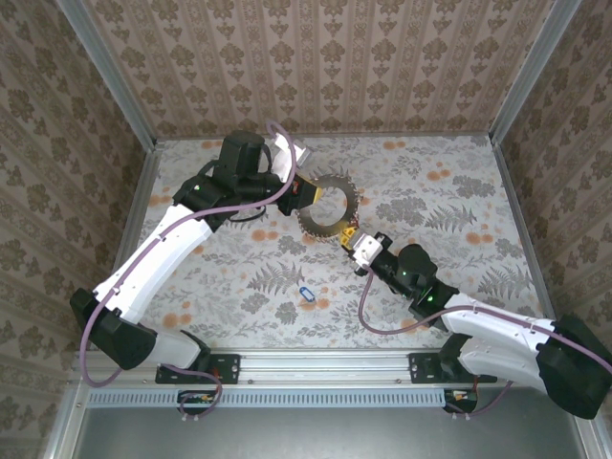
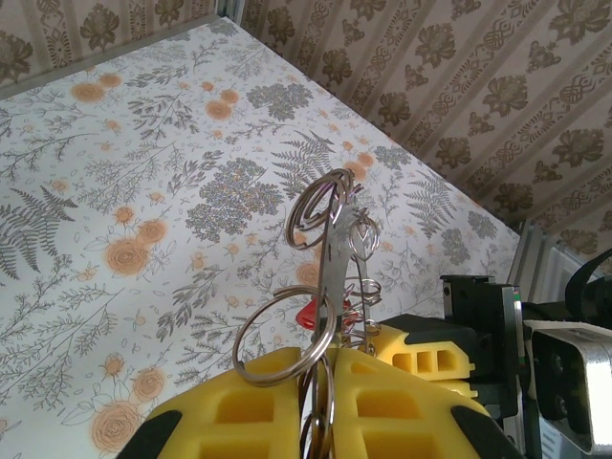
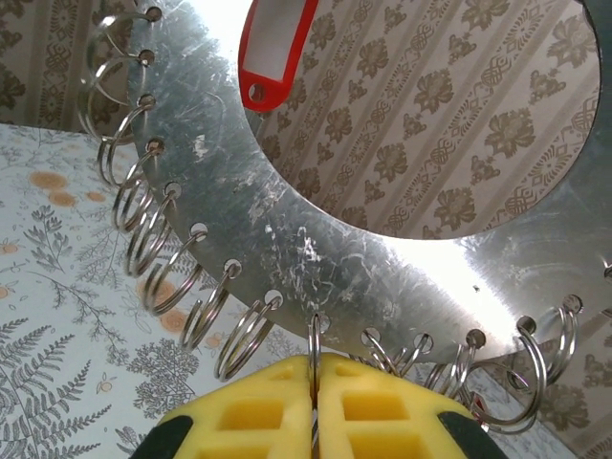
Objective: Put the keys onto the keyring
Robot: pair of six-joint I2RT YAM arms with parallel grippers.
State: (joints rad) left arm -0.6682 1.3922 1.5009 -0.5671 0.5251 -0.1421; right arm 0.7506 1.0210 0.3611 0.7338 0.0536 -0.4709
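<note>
Floral table (image 1: 459,191), keyring (image 3: 316,258) partly hidden between right fingers (image 3: 258,411)

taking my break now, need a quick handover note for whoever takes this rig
Left gripper: fingers shut on the keyring, held upright above the table.
Right gripper: fingers shut on one of its split rings.
Red-tagged key sits at the ring's inner edge; whether it is threaded on is unclear.
Blue-tagged key lies loose on the table.
Left to do: thread the blue-tagged key on.

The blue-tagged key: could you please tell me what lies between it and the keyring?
Nothing; the top external view shows bare floral table between the blue-tagged key and the keyring.
</note>
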